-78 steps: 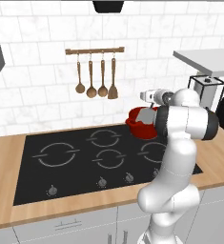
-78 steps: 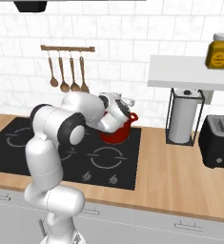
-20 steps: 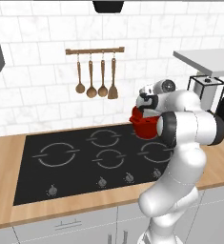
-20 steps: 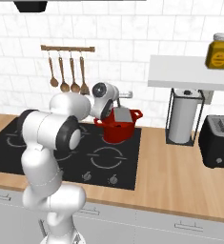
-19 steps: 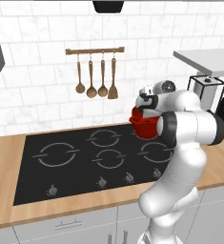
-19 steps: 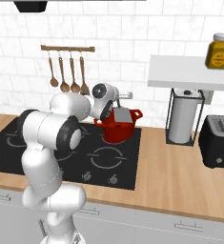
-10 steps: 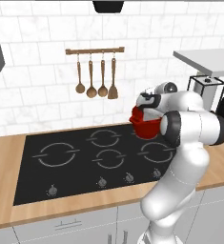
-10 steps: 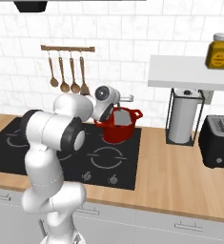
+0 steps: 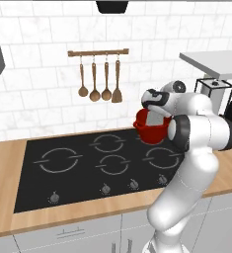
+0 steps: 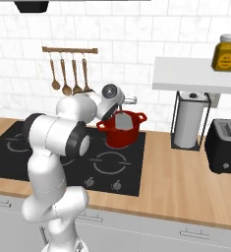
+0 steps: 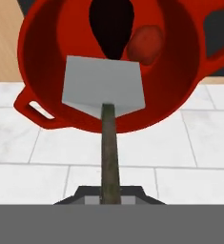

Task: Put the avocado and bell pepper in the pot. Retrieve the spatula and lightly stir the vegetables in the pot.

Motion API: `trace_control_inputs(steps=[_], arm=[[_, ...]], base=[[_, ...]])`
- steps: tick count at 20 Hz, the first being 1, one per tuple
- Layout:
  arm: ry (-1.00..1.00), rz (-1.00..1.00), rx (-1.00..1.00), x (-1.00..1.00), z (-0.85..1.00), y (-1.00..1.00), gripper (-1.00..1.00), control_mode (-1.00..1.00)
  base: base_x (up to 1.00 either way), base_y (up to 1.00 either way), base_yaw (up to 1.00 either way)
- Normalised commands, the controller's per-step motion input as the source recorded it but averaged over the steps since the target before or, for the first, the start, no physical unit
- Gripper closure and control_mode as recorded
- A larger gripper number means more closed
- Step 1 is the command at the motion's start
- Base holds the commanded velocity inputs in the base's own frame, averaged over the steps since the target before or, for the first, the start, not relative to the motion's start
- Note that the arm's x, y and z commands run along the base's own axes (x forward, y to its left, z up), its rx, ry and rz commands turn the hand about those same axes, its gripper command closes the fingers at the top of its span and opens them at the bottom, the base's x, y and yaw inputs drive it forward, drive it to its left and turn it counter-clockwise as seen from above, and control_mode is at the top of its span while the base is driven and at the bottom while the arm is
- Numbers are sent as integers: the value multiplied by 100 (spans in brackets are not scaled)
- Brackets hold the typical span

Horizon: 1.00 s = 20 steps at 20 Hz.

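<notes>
The gripper (image 11: 109, 198) is clamped on the thin dark handle of the spatula (image 11: 104, 86), whose long axis runs straight out from the hand toward the pot (image 11: 46, 62), the grey blade hanging at the near rim. Deeper in the pot, just past the blade's far edge, lie the dark avocado (image 11: 111, 26) and, beside it, the bell pepper (image 11: 147, 44), so stirring likely means pushing the blade forward and down

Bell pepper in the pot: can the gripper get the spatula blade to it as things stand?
Probably yes. In the hand view the spatula blade hangs over the open pot, with the bell pepper just beyond its far corner, beside the dark avocado. Nothing blocks it.
</notes>
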Motion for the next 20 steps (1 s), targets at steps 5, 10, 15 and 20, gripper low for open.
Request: trace_control_inputs(steps=[5, 10, 15, 20], arm=[[12, 0, 0, 0, -34, -7, 100, -100], [0, -1, 0, 11, -55, 2, 100, -100], [-6, 0, 0, 27, -33, 0, 100, -100], [-22, 0, 0, 10, -34, 0, 100, -100]], base=[[0, 0, 0], [0, 0, 0], [0, 0, 0], [0, 0, 0]])
